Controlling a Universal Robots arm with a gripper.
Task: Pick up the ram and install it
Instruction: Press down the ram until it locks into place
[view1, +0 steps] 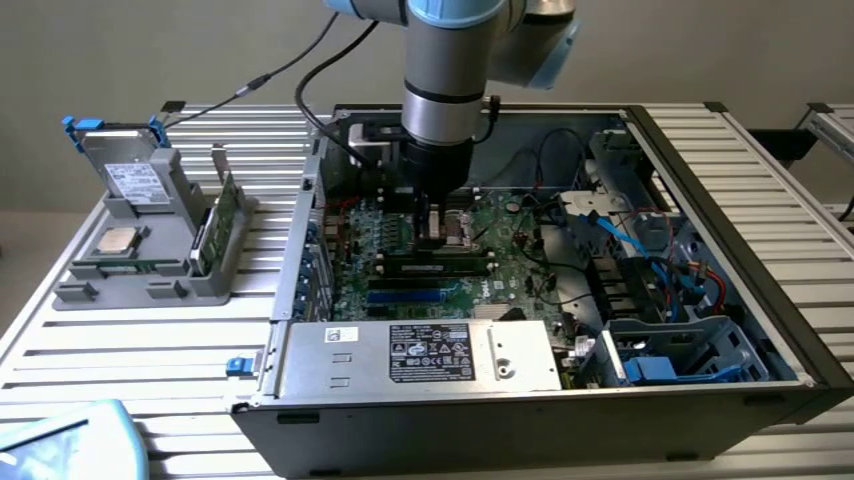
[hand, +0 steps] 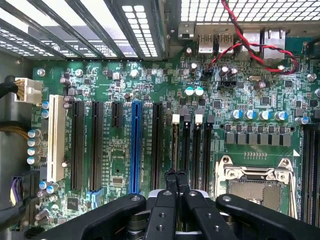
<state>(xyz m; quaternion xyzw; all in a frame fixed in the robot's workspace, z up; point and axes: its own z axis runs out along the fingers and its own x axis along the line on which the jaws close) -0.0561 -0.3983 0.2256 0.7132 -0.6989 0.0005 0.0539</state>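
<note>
The claw (hand: 176, 197), fingers pressed together, hung straight above the stick of ram (view1: 430, 267), whose long axis lay crosswise in its slot on the motherboard (view1: 514, 235).

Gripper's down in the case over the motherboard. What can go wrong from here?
1. The gripper is low over the memory slots, right beside the open CPU socket; a sideways slip could likely damage it.
2. The slots are tightly packed, so slight misalignment may load the wrong one.

An open computer case (view1: 747, 200) is seen on the slatted bench (view1: 134, 340); a grey holder (view1: 160, 260) is set beside it.
</note>
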